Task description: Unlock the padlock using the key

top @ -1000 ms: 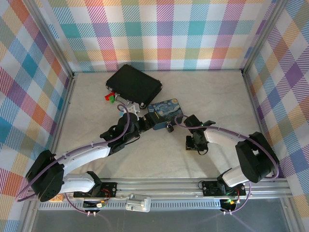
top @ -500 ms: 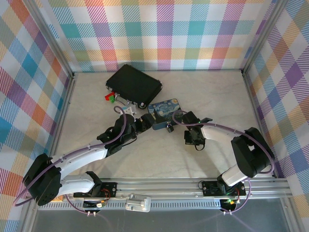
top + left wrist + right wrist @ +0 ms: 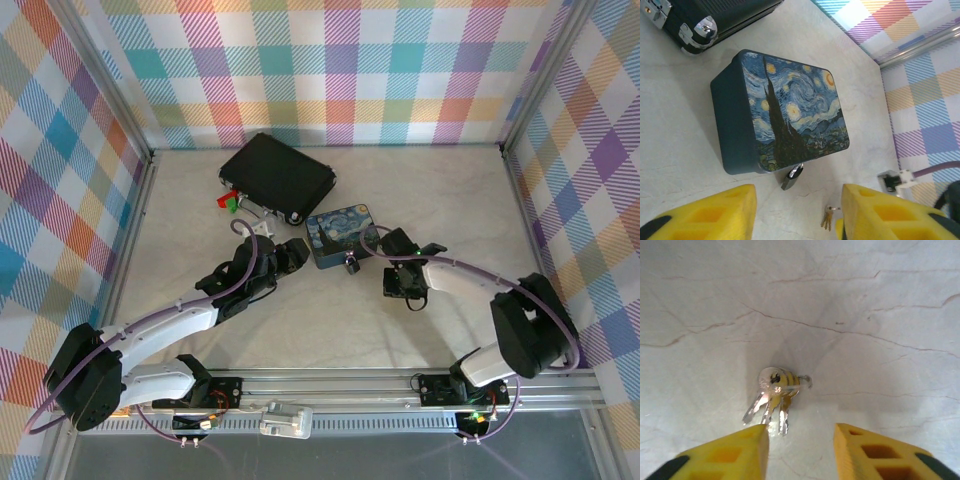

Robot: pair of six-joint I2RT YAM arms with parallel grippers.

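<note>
Right fingers (image 3: 745, 445) about a third open, holding nothing, low over the desk (image 3: 880, 315). Key (image 3: 774, 396), on a small bunch, lies flat just ahead of them, slightly off-centre. Blades point back at the fingers, ring end away. Right arm is nearest, so I'd give it the pick. Left fingers (image 3: 715, 212) about half open and empty. The padlock (image 3: 791, 177) sits just ahead between them, against the near edge of the starry tin (image 3: 785, 100).
</note>
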